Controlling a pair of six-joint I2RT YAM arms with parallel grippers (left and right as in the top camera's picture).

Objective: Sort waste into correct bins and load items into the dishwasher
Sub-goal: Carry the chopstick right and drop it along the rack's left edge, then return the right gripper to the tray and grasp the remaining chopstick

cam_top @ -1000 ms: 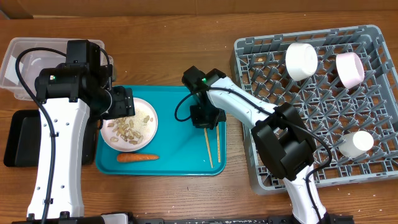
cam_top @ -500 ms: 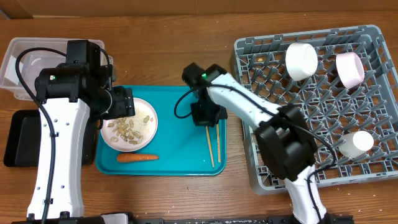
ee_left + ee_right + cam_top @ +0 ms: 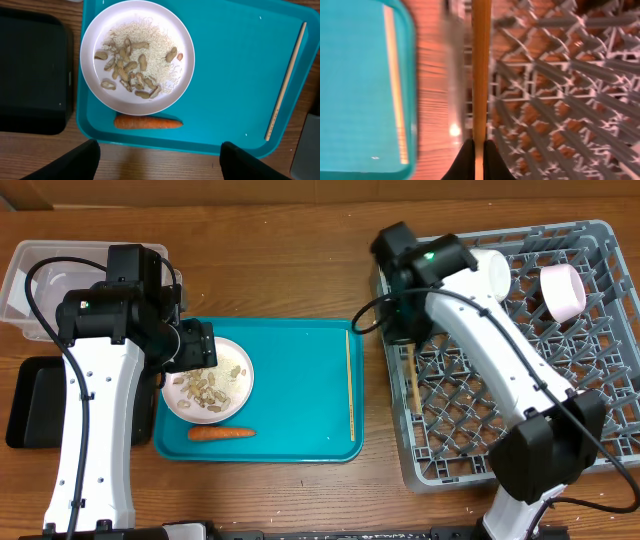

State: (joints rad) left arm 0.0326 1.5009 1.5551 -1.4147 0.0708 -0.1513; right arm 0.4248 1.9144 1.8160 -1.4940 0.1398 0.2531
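Chopstick is pinched at one end in the right gripper, jaws closed tight on it. It hangs over the left edge of the grey dish rack, running lengthwise along that edge; whether it touches the grid can't be told.

Second chopstick lies flat on the teal tray, along the tray's right edge and parallel to the held one.

In the rack, a white bowl and a pink bowl stand on edge among the pegs near the back edge.

Plate sits in the tray's left half with shell scraps heaped on it. Carrot lies just beside the plate, along the tray's front edge.

Left gripper hangs above the tray's back-left part, fingers spread wide, nothing between them.

Black tray is on the desk just left of the teal tray, with the clear tub behind it at the desk's back-left corner.
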